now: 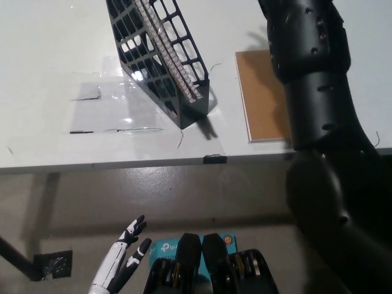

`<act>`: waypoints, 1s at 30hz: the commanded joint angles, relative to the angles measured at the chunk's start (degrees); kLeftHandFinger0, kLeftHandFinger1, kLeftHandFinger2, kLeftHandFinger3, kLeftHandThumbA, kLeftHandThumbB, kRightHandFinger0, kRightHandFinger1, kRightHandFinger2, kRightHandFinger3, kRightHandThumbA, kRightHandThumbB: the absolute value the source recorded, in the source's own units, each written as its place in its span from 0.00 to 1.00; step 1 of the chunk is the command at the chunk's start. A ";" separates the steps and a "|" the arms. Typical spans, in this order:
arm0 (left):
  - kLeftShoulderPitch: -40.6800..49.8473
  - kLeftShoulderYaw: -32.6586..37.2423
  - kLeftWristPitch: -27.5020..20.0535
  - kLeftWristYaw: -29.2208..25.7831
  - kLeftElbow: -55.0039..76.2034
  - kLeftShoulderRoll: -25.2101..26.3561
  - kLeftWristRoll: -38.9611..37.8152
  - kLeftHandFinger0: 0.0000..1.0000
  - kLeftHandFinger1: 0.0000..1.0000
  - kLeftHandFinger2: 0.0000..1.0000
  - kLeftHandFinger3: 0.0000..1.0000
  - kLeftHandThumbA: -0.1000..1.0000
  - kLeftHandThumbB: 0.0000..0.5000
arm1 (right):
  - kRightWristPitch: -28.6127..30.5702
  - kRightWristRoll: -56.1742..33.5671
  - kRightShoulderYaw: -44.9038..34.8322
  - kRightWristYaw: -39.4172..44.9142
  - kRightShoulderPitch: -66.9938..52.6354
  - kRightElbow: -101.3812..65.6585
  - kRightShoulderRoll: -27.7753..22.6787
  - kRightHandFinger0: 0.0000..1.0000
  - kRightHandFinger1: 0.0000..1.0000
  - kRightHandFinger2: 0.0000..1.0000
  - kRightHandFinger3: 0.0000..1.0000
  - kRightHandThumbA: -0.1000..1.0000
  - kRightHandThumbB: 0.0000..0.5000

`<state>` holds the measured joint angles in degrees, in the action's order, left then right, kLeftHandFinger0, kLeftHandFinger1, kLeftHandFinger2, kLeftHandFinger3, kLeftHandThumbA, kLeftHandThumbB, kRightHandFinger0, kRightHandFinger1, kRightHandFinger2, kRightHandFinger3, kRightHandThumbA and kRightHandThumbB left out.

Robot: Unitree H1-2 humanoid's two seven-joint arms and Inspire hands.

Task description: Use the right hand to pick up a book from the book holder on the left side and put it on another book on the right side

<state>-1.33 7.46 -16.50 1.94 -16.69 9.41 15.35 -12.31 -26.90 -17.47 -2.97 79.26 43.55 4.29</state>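
The black mesh book holder (160, 58) stands on the white table (55, 55) at upper left. Its mesh is see-through, with a row of pale spiral rings (166, 54) along its middle and no brown cover inside. To the right a brown book (262, 98) lies flat near the table's front edge. My black right arm (312, 110) crosses over its right part and hides whatever lies beneath. The arm runs up out of the picture's top, so my right hand is not seen. My white left hand (119, 262) rests low at lower left, fingers apart, holding nothing.
A clear plastic sheet (104, 104) lies on the table left of the holder. The table's front edge (122, 164) runs across the middle, with a small black clip (214, 159) on it. Below is grey floor.
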 commanded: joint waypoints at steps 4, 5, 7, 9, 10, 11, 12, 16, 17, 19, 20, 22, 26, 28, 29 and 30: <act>-0.41 0.46 -1.83 -0.02 0.36 0.55 0.16 1.00 1.00 1.00 1.00 0.96 0.39 | -0.24 33.87 34.51 5.21 -7.36 -17.30 -8.77 1.00 1.00 1.00 1.00 0.91 1.00; -0.35 0.47 -1.85 -0.08 0.41 0.59 0.27 1.00 1.00 1.00 1.00 0.96 0.38 | -0.49 34.07 35.69 5.00 -8.38 -18.08 -8.29 1.00 1.00 1.00 1.00 0.92 1.00; 0.01 0.42 -2.56 -0.28 0.29 0.63 0.22 1.00 1.00 1.00 1.00 0.96 0.36 | -2.42 33.84 38.82 5.77 -10.56 -19.31 -7.18 1.00 1.00 1.00 1.00 0.98 1.00; 0.21 0.48 -2.57 -0.22 0.18 0.73 0.30 1.00 1.00 1.00 1.00 0.96 0.39 | -3.66 33.86 40.94 5.71 -12.09 -19.70 -6.43 1.00 1.00 1.00 1.00 1.00 1.00; 0.29 0.53 -2.32 -0.10 0.27 0.71 0.27 1.00 1.00 1.00 1.00 0.96 0.39 | -4.44 33.88 41.83 5.49 -12.63 -20.17 -6.43 1.00 1.00 1.00 1.00 1.00 1.00; 0.20 0.66 -2.40 -0.08 0.22 0.81 0.53 1.00 1.00 1.00 1.00 0.97 0.39 | -5.23 33.75 42.63 5.07 -13.43 -19.98 -6.01 1.00 1.00 1.00 1.00 1.00 1.00; 0.16 0.78 -2.55 -0.09 0.14 0.71 0.59 1.00 1.00 1.00 1.00 0.97 0.38 | -6.02 33.55 43.10 4.95 -13.77 -19.97 -5.92 1.00 1.00 1.00 1.00 1.00 1.00; 0.00 0.74 -2.18 -0.16 0.68 0.62 0.61 1.00 1.00 1.00 1.00 0.96 0.38 | -8.23 33.24 44.87 4.30 -13.58 -18.74 -5.36 1.00 1.00 1.00 1.00 1.00 1.00; -0.18 0.69 -2.18 0.03 0.55 0.64 0.27 1.00 1.00 1.00 1.00 0.95 0.38 | -8.27 32.80 45.00 4.36 -13.41 -18.22 -5.08 1.00 1.00 1.00 1.00 1.00 1.00; -0.28 0.68 -2.23 0.06 0.73 0.65 0.16 1.00 1.00 1.00 1.00 0.95 0.37 | -8.36 32.79 45.23 4.18 -13.14 -17.64 -4.89 1.00 1.00 1.00 1.00 1.00 1.00; -0.24 0.67 -2.50 -0.08 0.61 0.63 0.16 1.00 1.00 1.00 1.00 0.95 0.37 | -8.49 32.84 45.45 4.22 -12.99 -17.42 -4.80 1.00 1.00 1.00 1.00 1.00 1.00; 0.13 0.71 -2.29 0.04 0.93 0.78 0.18 1.00 1.00 1.00 1.00 0.95 0.38 | -8.96 33.08 45.60 4.64 -12.76 -17.39 -4.48 1.00 1.00 1.00 1.00 1.00 1.00; 0.09 0.96 -2.28 -0.06 0.74 0.90 0.59 1.00 1.00 1.00 1.00 0.96 0.39 | -9.66 33.99 45.11 5.49 -12.32 -17.53 -3.99 1.00 1.00 1.00 1.00 1.00 1.00; -0.03 1.03 -2.49 -0.27 0.44 0.97 0.82 1.00 1.00 1.00 1.00 0.97 0.40 | -9.79 34.39 44.43 5.70 -11.71 -17.20 -3.50 1.00 1.00 1.00 1.00 1.00 1.00; -0.02 1.01 -2.47 -0.40 0.41 0.95 0.89 1.00 1.00 1.00 1.00 0.97 0.41 | -9.88 34.57 44.13 5.77 -11.56 -17.09 -3.31 1.00 1.00 1.00 1.00 1.00 1.00; 0.11 0.95 -2.18 -0.46 0.52 0.84 0.83 1.00 1.00 1.00 1.00 0.97 0.43 | -10.01 34.82 43.93 5.73 -11.42 -17.19 -3.12 1.00 1.00 1.00 1.00 1.00 1.00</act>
<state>-1.33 8.28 -16.75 1.92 -17.34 9.42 15.61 -21.39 4.59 27.21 0.62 62.76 28.58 -0.26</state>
